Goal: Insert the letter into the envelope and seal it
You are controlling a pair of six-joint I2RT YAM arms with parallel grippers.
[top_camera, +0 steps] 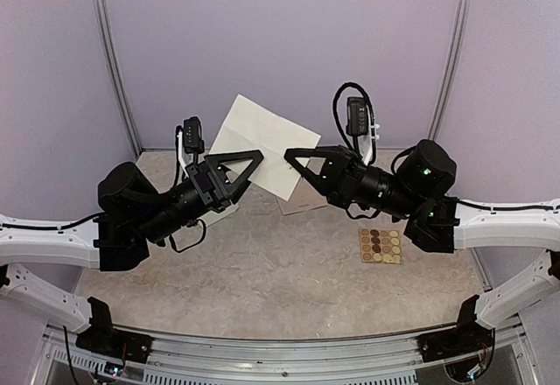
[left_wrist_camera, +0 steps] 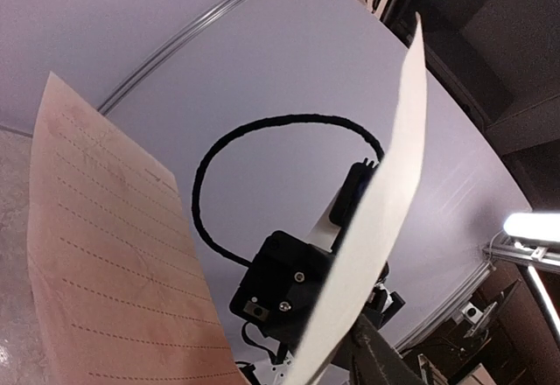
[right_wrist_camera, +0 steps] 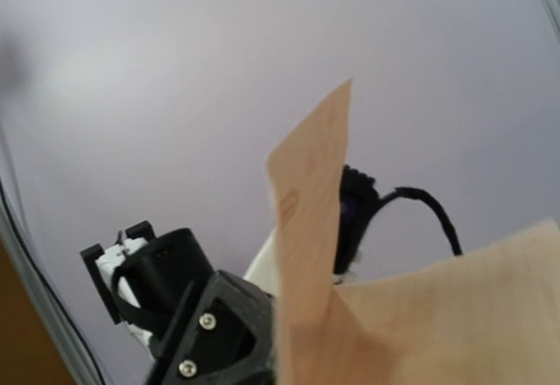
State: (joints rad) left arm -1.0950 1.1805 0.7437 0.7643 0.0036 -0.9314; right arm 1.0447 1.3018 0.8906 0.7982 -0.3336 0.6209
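Letter [top_camera: 261, 131] between left pincer [top_camera: 257, 155] and right pincer [top_camera: 290, 152]

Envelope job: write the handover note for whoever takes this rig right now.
Right pincer: shut on the letter, held up off the table between the arms.
Left pincer: at the letter's lower edge, grip unclear.
Letter: pinkish lined sheet, upright, apart from the envelope, not inside.
Sticker sheet: flat on the table by the right arm.
Done: letter raised. Left: insert letter, seal.
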